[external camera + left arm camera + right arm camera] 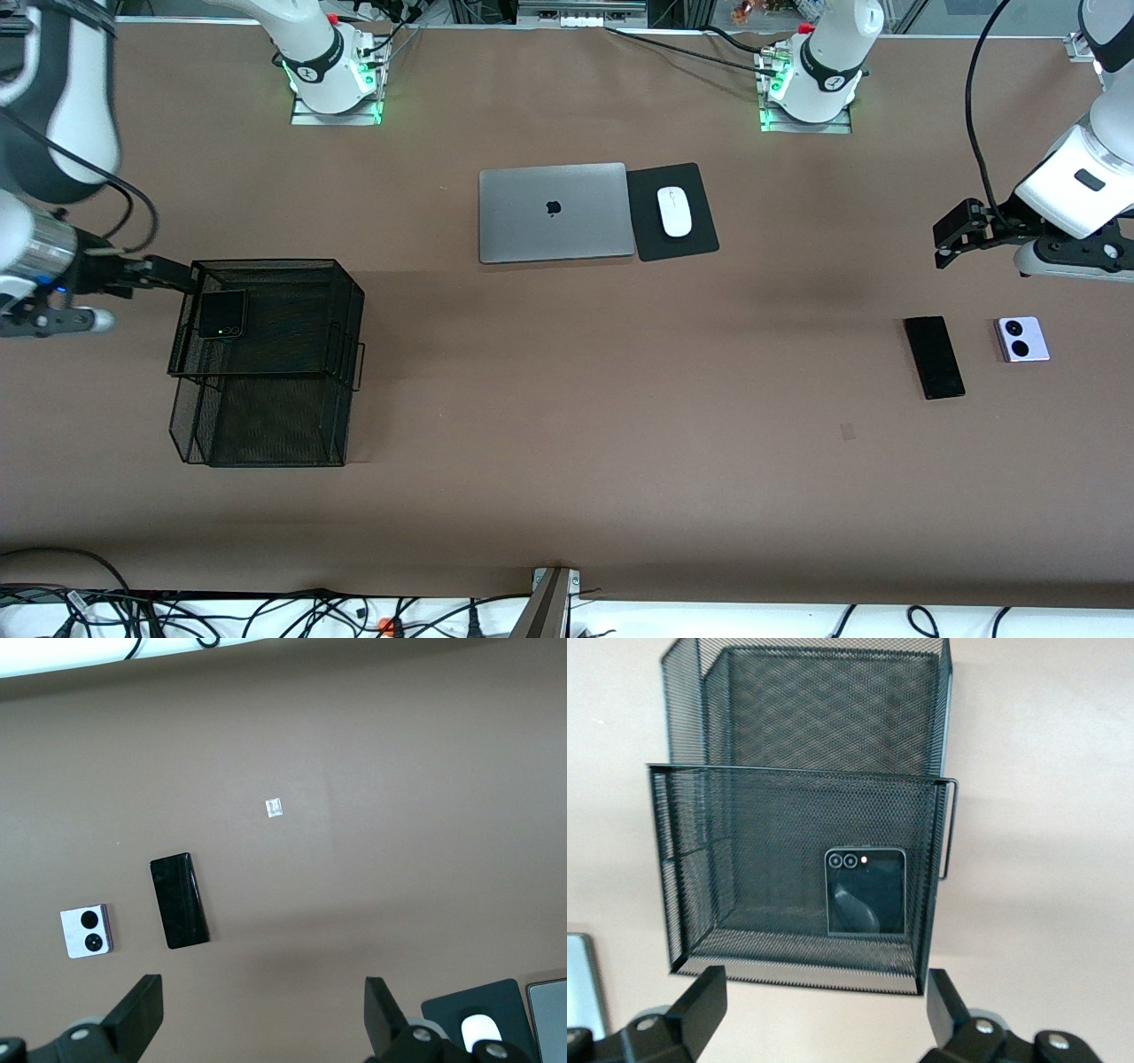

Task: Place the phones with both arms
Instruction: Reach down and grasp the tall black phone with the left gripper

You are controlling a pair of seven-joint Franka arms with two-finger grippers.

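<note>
With the black flip phone (865, 891) apparently lying in the mesh basket (266, 363) and the right end effector (819, 1010) spread empty beside it, the next move probably falls to the left end effector (261, 1014), fingers apart, hovering above the slab phone (934, 357) and lilac flip phone (1023, 339) near the desk (567, 425) edge at the left arm's end.

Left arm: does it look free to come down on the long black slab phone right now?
Probably yes. The left gripper hangs open over bare table, and the slab phone lies flat and uncovered, apart from the lilac flip phone beside it. Nothing stands between gripper and phone.
</note>
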